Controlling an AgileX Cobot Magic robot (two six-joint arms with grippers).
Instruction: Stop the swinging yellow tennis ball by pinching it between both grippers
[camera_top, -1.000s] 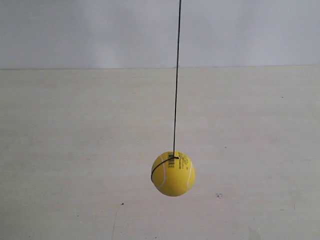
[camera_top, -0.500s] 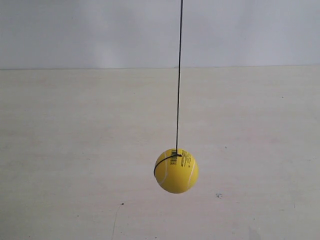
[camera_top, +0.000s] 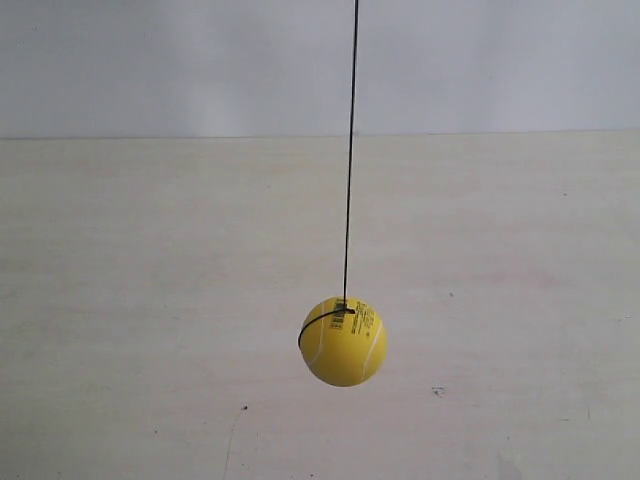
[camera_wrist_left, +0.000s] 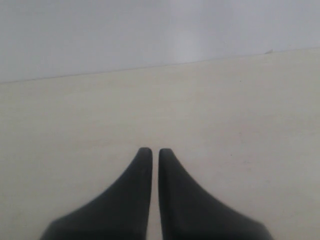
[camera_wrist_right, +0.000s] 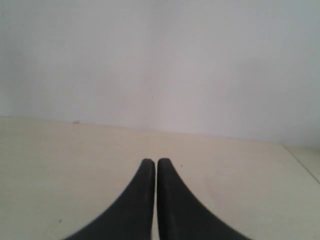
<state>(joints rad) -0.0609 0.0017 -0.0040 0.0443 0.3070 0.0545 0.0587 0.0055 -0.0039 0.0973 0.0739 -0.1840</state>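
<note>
The yellow tennis ball (camera_top: 343, 341) hangs on a thin black string (camera_top: 350, 150) above the pale table in the exterior view, a little right of centre. Its dark printed label faces up near the knot. No arm shows in the exterior view. In the left wrist view my left gripper (camera_wrist_left: 151, 151) is shut, its black wedge jaws nearly touching, with only bare table beyond. My right gripper (camera_wrist_right: 150, 162) is likewise shut and holds nothing. The ball appears in neither wrist view.
A pale wooden tabletop (camera_top: 150, 300) with small dark specks runs back to a plain white wall (camera_top: 150, 60). The right wrist view shows the table's edge (camera_wrist_right: 300, 160) off to one side.
The ball swung slightly to the right and then back to the left, ending a little left of where it was a second ago.
</note>
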